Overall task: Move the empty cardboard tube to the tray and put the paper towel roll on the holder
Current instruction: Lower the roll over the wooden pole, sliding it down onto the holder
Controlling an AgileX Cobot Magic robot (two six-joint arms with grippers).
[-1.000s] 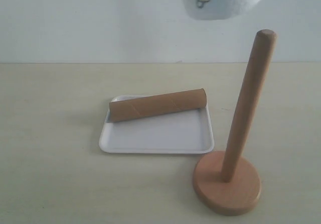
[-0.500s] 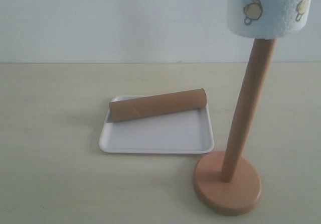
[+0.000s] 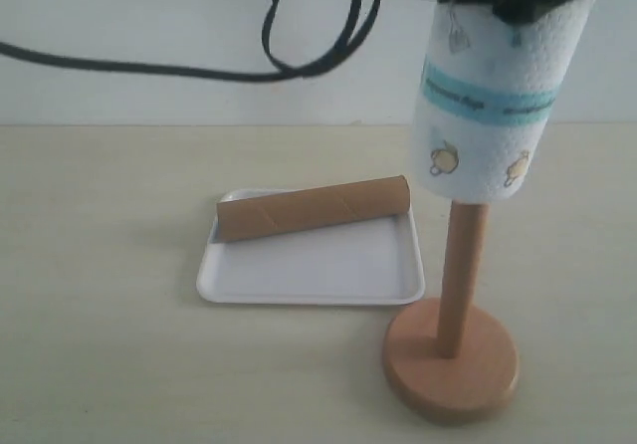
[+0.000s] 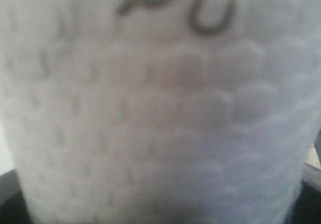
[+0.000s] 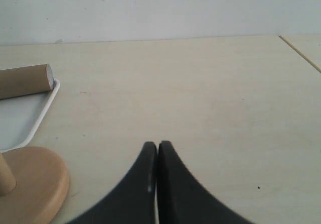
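The paper towel roll, white with a teal band and small yellow figures, hangs upright over the holder's pole, covering the pole's top. My left gripper is shut on the roll, and the roll fills the left wrist view. The holder's round base stands right of the tray. The empty cardboard tube lies slantwise across the back of the white tray. My right gripper is shut and empty, low over the table near the holder's base.
Black cables and arm parts hang across the top of the exterior view. The right wrist view shows the tube's end, a tray corner and a table seam.
The paper towel roll has come down from the top of the view onto the pole, now covering its upper half. The arm and cables have dropped into view. Tube and tray are unmoved.
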